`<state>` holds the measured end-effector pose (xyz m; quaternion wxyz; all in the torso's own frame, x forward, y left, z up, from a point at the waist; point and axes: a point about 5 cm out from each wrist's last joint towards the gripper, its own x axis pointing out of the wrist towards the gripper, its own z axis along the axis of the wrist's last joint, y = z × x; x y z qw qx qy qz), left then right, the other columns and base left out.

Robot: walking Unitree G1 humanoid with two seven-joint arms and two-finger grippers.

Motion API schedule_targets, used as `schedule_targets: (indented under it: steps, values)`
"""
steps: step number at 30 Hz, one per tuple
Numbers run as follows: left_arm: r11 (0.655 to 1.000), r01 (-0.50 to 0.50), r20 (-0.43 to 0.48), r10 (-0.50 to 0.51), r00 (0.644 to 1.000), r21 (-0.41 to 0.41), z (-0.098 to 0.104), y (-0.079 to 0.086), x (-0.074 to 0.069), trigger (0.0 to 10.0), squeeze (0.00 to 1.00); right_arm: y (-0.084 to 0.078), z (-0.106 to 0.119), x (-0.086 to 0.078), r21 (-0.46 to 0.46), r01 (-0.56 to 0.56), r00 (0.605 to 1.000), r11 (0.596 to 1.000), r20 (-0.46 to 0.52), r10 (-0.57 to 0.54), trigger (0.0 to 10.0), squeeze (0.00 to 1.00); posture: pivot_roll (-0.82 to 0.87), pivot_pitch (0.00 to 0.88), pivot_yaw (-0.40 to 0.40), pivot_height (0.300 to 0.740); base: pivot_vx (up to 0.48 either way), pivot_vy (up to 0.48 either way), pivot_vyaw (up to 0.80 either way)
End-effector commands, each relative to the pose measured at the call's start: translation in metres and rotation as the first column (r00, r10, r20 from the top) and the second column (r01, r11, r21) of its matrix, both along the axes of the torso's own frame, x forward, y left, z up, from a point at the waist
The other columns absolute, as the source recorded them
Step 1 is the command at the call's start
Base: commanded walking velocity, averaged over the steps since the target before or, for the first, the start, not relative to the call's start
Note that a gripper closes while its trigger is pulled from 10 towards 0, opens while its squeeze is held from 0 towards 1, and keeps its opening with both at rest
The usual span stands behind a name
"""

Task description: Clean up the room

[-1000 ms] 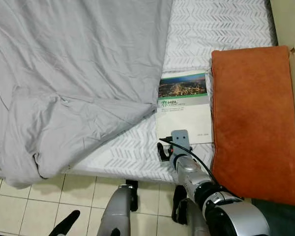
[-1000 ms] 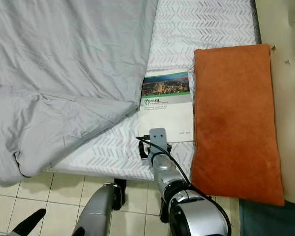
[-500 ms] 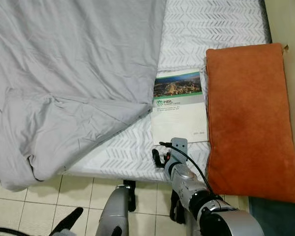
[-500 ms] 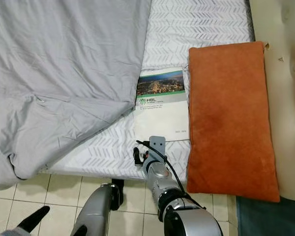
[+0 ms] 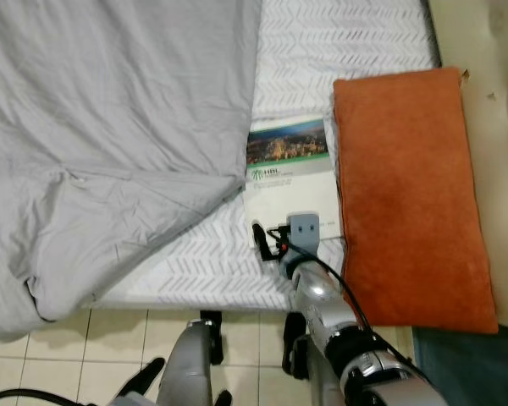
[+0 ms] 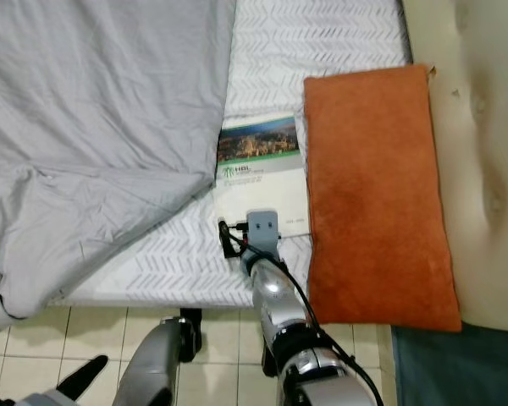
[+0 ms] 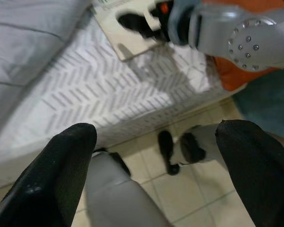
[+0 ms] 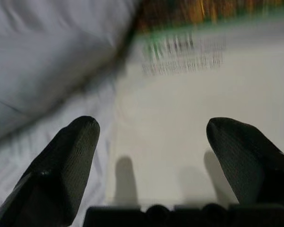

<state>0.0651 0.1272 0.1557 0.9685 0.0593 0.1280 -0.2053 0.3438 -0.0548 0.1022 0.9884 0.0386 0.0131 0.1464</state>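
Note:
A white booklet (image 5: 289, 169) with a city photo on its cover lies on the chevron-patterned sheet, between a rumpled grey blanket (image 5: 110, 127) and a long orange pillow (image 5: 406, 194). My right gripper (image 5: 269, 240) reaches over the bed's near edge to the booklet's near edge. In the right wrist view the right gripper (image 8: 151, 123) is open, with the booklet's white cover (image 8: 180, 118) between and beyond its fingers. My left gripper (image 7: 154, 135) hangs open low over the tiled floor beside the bed.
The mattress edge (image 5: 195, 292) runs across in front of me, with my black feet and tiled floor (image 5: 68, 355) below. A beige padded surface (image 5: 491, 51) lies to the right, and a dark teal object (image 5: 470, 364) lies at the lower right.
The camera has shifted, sliding the scene leftward. My right gripper is still at the booklet's near edge. The booklet, pillow and blanket lie as before.

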Motion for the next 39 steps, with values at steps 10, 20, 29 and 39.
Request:
schedule_targets:
  steps: [10, 20, 29, 39]
  values:
    - [0.999, 0.000, -0.039, 0.001, 0.999, 0.033, -0.005, -0.002, -0.001, 10.0, 0.00, 0.012, -0.046, -0.021, -0.162, -0.066, 0.988, 0.984, -0.146, 0.042, 10.0, 0.00, 0.30, 0.655, -0.028, 0.740, 0.000, 0.000, 0.00]
    - [0.995, 0.009, -0.058, -0.004, 0.998, 0.101, -0.003, 0.011, -0.014, 10.0, 0.00, -0.022, -0.076, -0.023, -0.397, -0.036, 0.951, 0.917, -0.297, -0.091, 10.0, 0.00, 0.36, 0.705, 0.033, 0.740, 0.000, 0.000, 0.00]
    - [0.997, 0.030, -0.072, -0.024, 0.997, 0.074, -0.005, 0.004, -0.010, 10.0, 0.00, -0.010, -0.073, -0.025, -0.307, 0.000, 0.950, 0.952, -0.296, -0.096, 10.0, 0.00, 0.28, 0.678, -0.007, 0.740, 0.000, 0.000, 0.00]
    - [0.998, 0.063, -0.043, -0.062, 0.997, 0.006, -0.014, -0.012, 0.004, 10.0, 0.00, -0.002, -0.047, -0.033, -0.108, 0.077, 0.997, 0.991, -0.005, -0.078, 10.0, 0.00, 0.19, 0.654, -0.039, 0.740, 0.000, 0.000, 0.00]
